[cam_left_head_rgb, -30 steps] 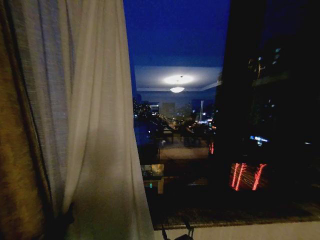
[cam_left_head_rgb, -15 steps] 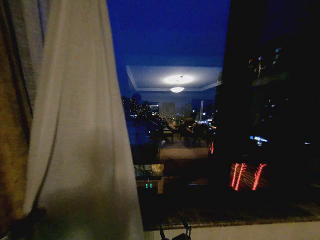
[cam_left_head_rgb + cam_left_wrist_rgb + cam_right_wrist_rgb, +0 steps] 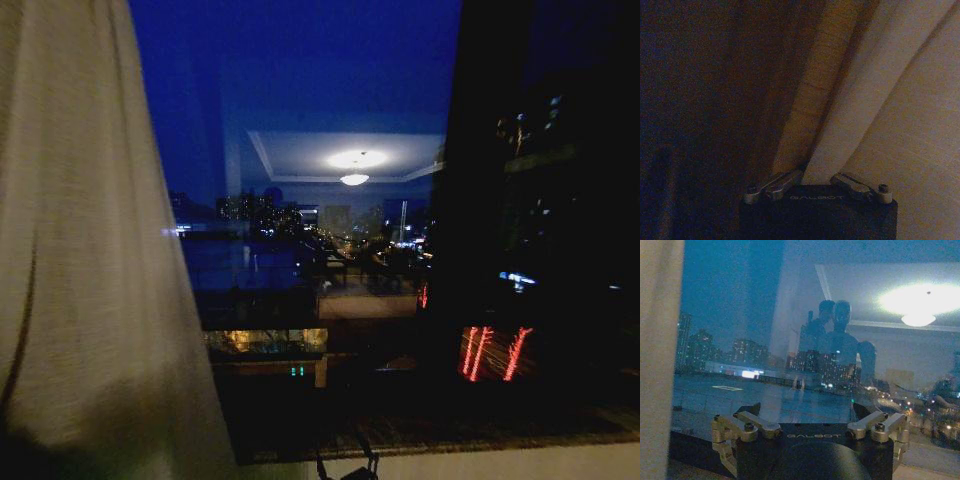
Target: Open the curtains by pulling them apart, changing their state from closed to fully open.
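Your head camera faces window (image 3: 330,250) from near. Left wrist camera sits very close to curtains (image 3: 900,100). Right wrist camera faces same window glass.

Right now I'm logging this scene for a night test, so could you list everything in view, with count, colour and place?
sheer curtain: one panel, cream-white, bunched at the left of the window.
golden-brown drape: one, beside the sheer panel in the left wrist view.
window glass: one bared pane, dark blue night sky and city lights behind it.
ceiling lamp reflection: one, white glow, middle of the glass.
red light streaks: three, low on the right of the glass.
window sill: one, dark, along the bottom.
left gripper: dark body, silver linkages, shut on a fold of the curtain.
right gripper: dark body, silver linkages spread wide, facing the glass.
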Motion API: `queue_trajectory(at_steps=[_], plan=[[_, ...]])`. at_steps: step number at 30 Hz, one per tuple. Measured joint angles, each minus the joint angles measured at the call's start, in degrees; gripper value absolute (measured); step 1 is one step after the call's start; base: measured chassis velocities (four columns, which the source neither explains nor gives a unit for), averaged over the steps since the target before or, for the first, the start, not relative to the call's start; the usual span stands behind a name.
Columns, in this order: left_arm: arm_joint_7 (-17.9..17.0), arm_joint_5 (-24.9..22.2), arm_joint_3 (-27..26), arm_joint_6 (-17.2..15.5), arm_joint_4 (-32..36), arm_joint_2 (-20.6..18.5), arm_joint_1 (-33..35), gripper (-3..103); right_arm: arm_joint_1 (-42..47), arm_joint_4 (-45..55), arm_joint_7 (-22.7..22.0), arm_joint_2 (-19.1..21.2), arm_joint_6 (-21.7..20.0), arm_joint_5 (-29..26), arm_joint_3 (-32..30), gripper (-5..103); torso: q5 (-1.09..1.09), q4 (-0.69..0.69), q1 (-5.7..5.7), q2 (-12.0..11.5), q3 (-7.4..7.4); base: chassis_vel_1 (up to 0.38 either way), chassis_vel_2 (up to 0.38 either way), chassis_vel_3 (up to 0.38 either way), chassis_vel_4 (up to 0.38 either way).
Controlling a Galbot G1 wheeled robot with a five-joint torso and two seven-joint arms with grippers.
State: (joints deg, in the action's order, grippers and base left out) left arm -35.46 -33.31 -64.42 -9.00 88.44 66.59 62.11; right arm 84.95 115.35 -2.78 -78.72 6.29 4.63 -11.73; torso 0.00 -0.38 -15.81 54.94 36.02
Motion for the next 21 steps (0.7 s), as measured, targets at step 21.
queue_trajectory(at_steps=[21], plan=[[9.33, 1.38, 0.27, -2.17, 1.81, -1.83, 2.08, 7, 0.55, -0.26, 0.07, 0.00, -0.04, 2.01, 0.95, 100, -0.12, 0.01, -0.02, -0.01, 0.02, 0.000, 0.000, 0.000, 0.000]])
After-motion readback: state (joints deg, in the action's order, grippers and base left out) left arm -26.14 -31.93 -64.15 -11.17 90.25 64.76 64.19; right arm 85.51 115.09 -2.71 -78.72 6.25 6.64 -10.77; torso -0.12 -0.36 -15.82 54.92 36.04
